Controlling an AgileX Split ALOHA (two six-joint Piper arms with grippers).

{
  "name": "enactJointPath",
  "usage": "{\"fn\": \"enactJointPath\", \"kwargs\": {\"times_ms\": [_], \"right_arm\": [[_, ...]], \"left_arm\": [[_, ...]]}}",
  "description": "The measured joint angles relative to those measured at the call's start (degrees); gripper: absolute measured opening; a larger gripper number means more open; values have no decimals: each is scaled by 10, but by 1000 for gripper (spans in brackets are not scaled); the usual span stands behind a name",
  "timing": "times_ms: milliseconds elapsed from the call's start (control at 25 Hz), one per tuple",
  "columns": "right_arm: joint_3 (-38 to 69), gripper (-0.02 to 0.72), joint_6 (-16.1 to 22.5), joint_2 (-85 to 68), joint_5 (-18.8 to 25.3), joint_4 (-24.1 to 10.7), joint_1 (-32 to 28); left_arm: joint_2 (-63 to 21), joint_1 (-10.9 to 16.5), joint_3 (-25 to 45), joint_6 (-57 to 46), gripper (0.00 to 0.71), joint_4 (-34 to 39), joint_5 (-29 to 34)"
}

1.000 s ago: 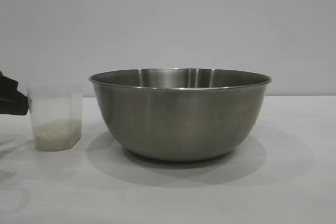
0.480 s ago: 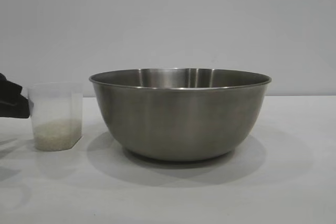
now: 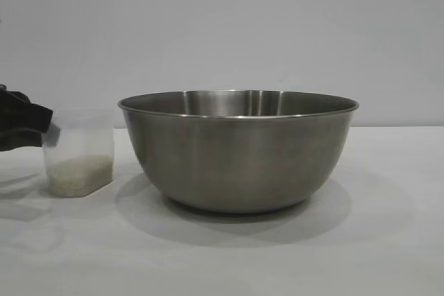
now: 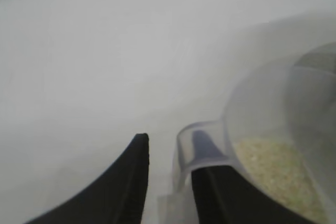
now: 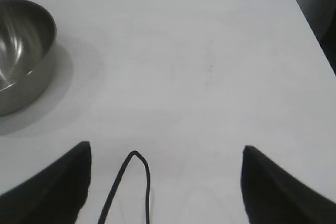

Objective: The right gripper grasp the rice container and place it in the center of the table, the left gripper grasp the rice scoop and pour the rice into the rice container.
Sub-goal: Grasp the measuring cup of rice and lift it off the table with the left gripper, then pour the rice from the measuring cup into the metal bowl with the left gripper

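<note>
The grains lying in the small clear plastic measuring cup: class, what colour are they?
Pale whitish-cream, a low layer of rice in the cup's bottom; the exterior view shows it best.

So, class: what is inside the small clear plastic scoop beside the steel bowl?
A shallow layer of pale rice covers the bottom of the rice scoop; above that it is empty. The left gripper is open around its handle loop, hiding part of the loop.

- The steel bowl (image 5: 21, 56) is seen resting on the white bench (image 5: 199, 56).
- The right hand (image 5: 165, 182) is held spread wide, well apart from the bowl.
- A black cable loop (image 5: 137, 179) is seen between its fingers.
</note>
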Motion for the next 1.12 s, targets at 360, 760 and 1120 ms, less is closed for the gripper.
{"fn": "enactJointPath", "kwargs": {"times_ms": [360, 760, 1120], "right_arm": [[0, 503, 0, 0, 0, 0, 0], [0, 503, 0, 0, 0, 0, 0], [0, 503, 0, 0, 0, 0, 0]], "left_arm": [[-52, 0, 0, 115, 0, -4, 8], [-156, 0, -85, 171, 0, 85, 8], [-155, 0, -208, 173, 0, 267, 7]]}}
